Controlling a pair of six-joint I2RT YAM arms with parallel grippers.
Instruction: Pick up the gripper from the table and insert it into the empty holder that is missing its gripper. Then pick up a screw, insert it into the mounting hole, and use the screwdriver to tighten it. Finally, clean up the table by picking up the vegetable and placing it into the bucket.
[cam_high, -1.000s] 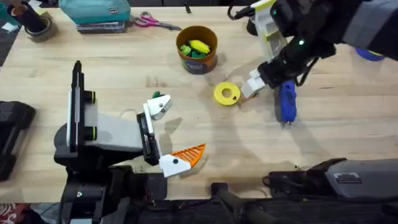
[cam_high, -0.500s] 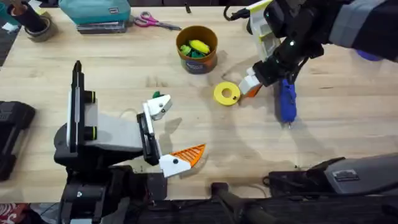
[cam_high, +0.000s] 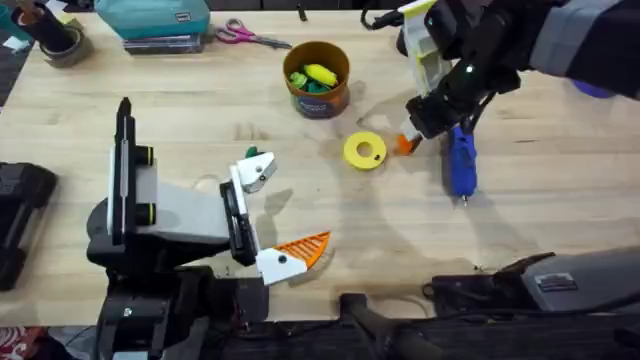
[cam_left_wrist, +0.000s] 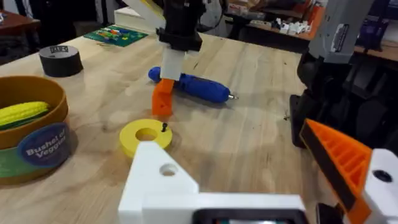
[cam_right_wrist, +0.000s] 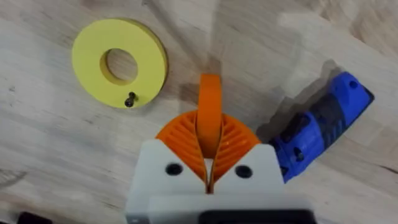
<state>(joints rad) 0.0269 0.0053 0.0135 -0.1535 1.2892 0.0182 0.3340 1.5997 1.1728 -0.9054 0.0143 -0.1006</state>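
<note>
Overhead view: pale wooden plank table (cam_high: 200, 110) — right gripper (cam_high: 407, 140) pinches small orange ribbed plastic wedge (cam_high: 404, 145) beside flat yellow disc (cam_high: 364, 151); left gripper (cam_high: 265, 215) gapes, holding nothing.

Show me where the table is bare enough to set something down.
Bare wood lies between the bucket and the left arm's white claw, and right of the blue screwdriver. It is crowded around the yellow disc, where the right claw pinches an orange wedge beside the screwdriver.

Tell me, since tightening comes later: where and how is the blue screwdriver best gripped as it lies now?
Probably across the thick blue barrel of the screwdriver, near its middle, coming straight down. It lies flat on the table with its thin metal tip toward the arms' bases, so both long sides are open to fingers.
</note>
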